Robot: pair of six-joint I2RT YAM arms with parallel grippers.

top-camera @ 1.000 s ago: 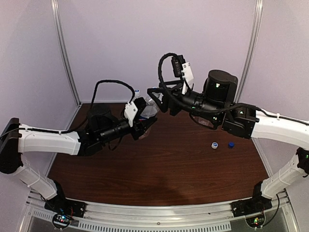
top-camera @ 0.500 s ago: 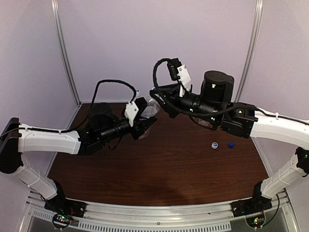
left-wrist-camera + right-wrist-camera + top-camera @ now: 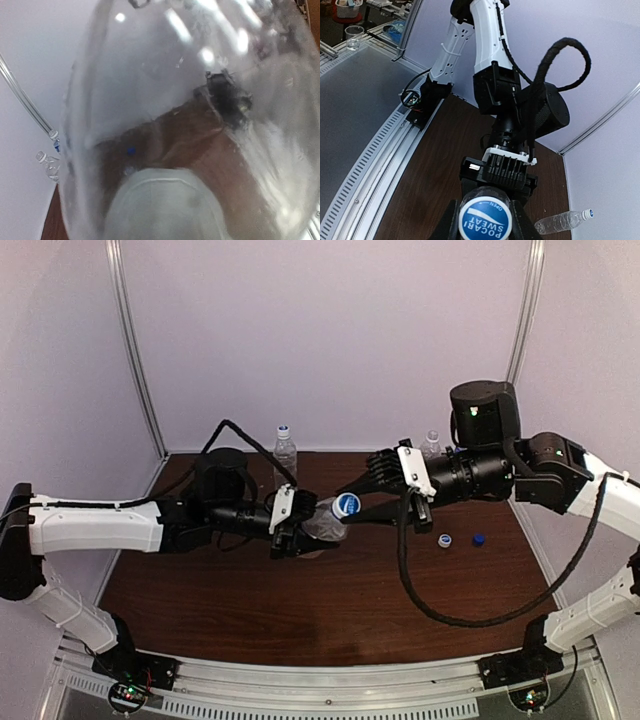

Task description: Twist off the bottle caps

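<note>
The clear plastic bottle (image 3: 322,522) was held horizontal above the brown tabletop (image 3: 350,610), clamped in the left claw (image 3: 288,530). Its white, blue-centred screw cap (image 3: 485,223) was flanked by the right claw (image 3: 352,506); whether it was gripped could not be told.

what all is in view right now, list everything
table: 1, dark brown, under everything
held bottle: 1, clear, sideways in the left hand over the table middle
held bottle's cap: 1, white with blue centre, on the neck, facing the right hand
back bottle: 1, clear, white-and-blue cap on, standing at back centre
far-right bottle: 1, clear, standing at back right
white loose cap: 1, white with blue centre, on the table right of middle
blue loose cap: 1, dark blue, just right of it
left hand: 1, black, shut on the held bottle
right hand: 1, black, fingers either side of the held cap, contact unclear
</note>
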